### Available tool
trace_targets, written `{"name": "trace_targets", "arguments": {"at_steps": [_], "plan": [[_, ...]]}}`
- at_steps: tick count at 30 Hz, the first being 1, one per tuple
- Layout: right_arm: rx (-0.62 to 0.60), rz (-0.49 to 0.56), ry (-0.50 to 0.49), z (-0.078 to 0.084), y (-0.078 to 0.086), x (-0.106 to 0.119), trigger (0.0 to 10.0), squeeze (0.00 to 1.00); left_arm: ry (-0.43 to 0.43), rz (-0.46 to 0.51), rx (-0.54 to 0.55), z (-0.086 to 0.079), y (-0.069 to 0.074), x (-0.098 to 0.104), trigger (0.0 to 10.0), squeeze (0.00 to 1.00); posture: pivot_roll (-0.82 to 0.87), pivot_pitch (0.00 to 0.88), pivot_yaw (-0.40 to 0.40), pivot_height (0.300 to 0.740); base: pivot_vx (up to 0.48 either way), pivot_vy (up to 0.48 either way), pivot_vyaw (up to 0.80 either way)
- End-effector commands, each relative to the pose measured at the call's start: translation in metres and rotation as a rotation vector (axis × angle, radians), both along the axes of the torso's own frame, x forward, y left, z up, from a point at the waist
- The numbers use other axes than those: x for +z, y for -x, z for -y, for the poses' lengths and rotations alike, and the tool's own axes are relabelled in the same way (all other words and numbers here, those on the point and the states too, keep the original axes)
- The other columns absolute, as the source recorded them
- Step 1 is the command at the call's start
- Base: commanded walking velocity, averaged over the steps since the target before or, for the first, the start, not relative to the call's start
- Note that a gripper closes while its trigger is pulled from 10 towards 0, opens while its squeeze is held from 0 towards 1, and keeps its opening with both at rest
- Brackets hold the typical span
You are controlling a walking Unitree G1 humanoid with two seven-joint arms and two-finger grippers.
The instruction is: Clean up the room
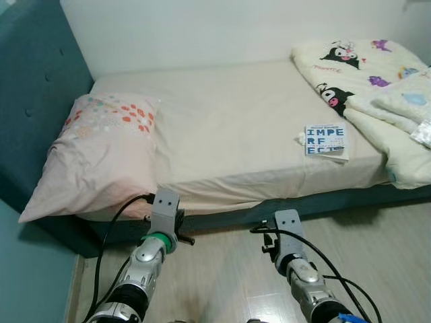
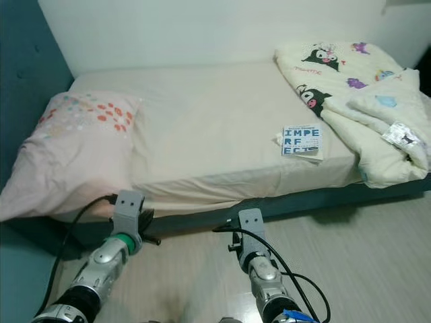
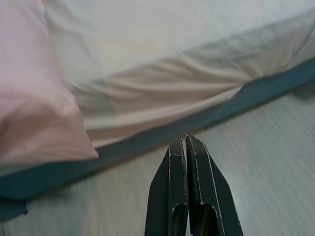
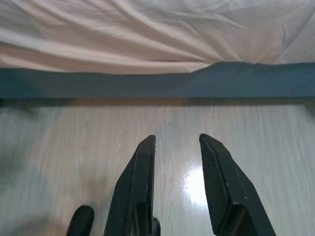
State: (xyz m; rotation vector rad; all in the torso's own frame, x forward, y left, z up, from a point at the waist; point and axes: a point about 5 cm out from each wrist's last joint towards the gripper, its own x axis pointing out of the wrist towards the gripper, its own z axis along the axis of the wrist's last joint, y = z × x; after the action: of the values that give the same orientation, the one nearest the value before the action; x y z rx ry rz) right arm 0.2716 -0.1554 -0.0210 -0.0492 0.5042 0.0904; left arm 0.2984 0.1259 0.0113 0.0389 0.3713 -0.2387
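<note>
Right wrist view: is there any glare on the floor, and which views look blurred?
Right wrist view: a bright glare patch lies on the wooden floor between the open fingers of the right end effector. Left wrist view: soft, the pillow smeared, the shut left end effector sharper. Eye views: even light, the book title readable, a faint sheen on the floor.

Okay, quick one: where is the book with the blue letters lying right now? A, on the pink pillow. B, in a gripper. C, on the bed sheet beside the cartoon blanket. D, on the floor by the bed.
C: the book lies flat on the bed sheet, next to the cartoon blanket.
</note>
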Motion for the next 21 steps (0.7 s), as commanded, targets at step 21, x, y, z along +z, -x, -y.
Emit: {"name": "trace_targets", "arguments": {"at_steps": [21], "plan": [[0.065, -0.063, 0.05, -0.019, 0.009, -0.01, 10.0, 0.0, -0.101, -0.069, 0.003, -0.01, 0.01, -0.017, 10.0, 0.0, 0.06, 0.0, 0.074, 0.74, 0.0, 0.0, 0.0]]}}
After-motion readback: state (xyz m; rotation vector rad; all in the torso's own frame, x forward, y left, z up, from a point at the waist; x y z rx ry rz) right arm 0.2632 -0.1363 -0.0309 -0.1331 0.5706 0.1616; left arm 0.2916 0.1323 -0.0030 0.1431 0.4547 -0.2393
